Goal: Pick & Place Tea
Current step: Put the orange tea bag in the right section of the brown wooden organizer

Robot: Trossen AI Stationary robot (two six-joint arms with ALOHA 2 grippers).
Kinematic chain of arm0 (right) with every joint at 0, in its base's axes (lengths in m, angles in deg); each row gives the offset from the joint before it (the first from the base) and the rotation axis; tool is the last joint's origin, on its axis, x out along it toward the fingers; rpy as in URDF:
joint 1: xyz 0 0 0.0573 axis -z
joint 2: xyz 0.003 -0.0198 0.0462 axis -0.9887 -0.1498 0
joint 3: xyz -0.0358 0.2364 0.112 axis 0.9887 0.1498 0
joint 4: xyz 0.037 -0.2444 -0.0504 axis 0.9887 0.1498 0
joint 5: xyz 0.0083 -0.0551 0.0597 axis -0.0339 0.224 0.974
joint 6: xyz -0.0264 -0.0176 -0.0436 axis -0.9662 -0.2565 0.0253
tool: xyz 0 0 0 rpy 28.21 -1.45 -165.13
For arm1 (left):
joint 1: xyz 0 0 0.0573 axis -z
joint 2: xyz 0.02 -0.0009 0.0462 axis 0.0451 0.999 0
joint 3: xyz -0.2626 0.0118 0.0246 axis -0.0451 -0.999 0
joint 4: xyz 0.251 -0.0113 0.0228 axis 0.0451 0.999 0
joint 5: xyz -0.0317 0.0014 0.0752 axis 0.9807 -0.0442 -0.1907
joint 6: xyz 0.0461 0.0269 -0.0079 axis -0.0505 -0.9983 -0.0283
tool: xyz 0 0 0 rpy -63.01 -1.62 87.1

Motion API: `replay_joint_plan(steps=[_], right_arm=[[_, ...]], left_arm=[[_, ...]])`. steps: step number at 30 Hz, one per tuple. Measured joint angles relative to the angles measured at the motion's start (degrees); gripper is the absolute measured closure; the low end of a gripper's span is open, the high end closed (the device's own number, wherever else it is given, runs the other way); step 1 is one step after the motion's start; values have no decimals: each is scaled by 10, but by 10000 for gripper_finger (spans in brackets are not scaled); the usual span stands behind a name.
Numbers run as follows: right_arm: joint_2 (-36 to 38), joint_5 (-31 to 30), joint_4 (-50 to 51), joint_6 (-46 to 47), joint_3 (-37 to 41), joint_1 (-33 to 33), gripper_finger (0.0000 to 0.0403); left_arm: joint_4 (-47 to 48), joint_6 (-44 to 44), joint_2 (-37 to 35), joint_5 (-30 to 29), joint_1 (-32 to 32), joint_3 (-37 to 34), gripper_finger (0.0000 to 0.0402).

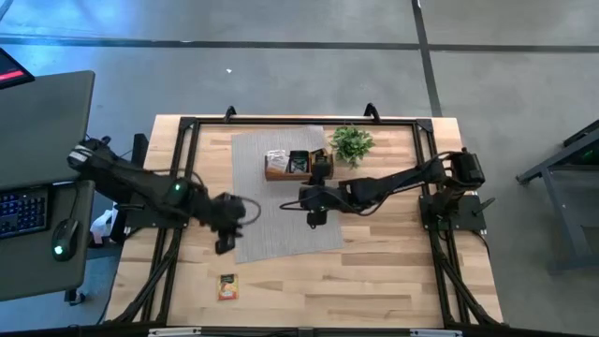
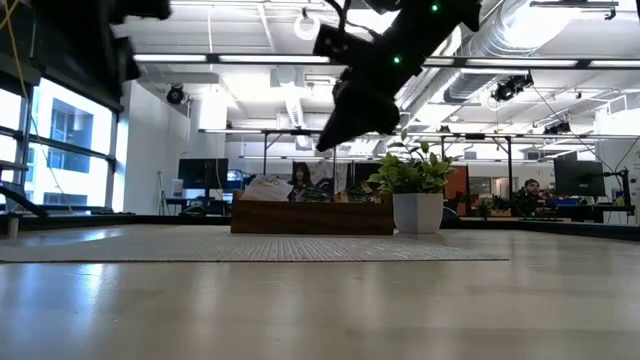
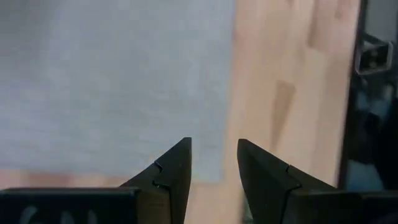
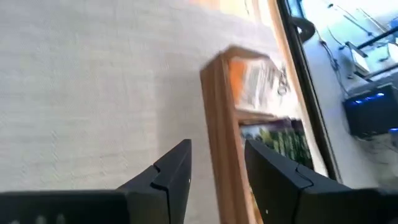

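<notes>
Orange-printed flat tea sachets (image 1: 277,157) already lie in the long wooden tray (image 1: 281,174) at 12 o'clock on the grey woven mat (image 1: 271,234), so the right tool (image 1: 305,198), empty and narrowly parted, hovers beside it, while the left tool (image 1: 241,210), likewise parted and empty, hangs toward 1 stray orange sachet (image 1: 227,287) at 7 o'clock on the pale wooden bench (image 1: 374,281).

2 dark arms (image 1: 393,184) with green lights; black notched fingers (image 3: 171,177).
</notes>
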Motion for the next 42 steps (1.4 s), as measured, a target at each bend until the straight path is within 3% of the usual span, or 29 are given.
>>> replay_joint_plan(steps=[6,9,13,16,23,27,31,42], right_arm=[[0,41,-23,-4,0,-2,263],[0,41,-23,-6,0,-2,263],[0,41,-24,-8,0,-2,263],[0,39,-31,-25,0,-1,263],[0,47,-71,-84,0,3,263],[0,78,-88,-107,0,12,263],[0,99,-93,-108,0,23,263],[0,122,-116,-104,0,38,263]], left_arm=[[-28,67,30,48,101,-26,273],[-43,83,52,40,142,-28,273],[-80,169,85,20,186,-29,273],[-102,164,112,24,211,-29,273],[-110,187,195,24,228,-29,273],[-146,192,254,67,228,-29,273],[-158,208,301,70,227,-26,273],[-166,218,330,19,227,-25,291]])
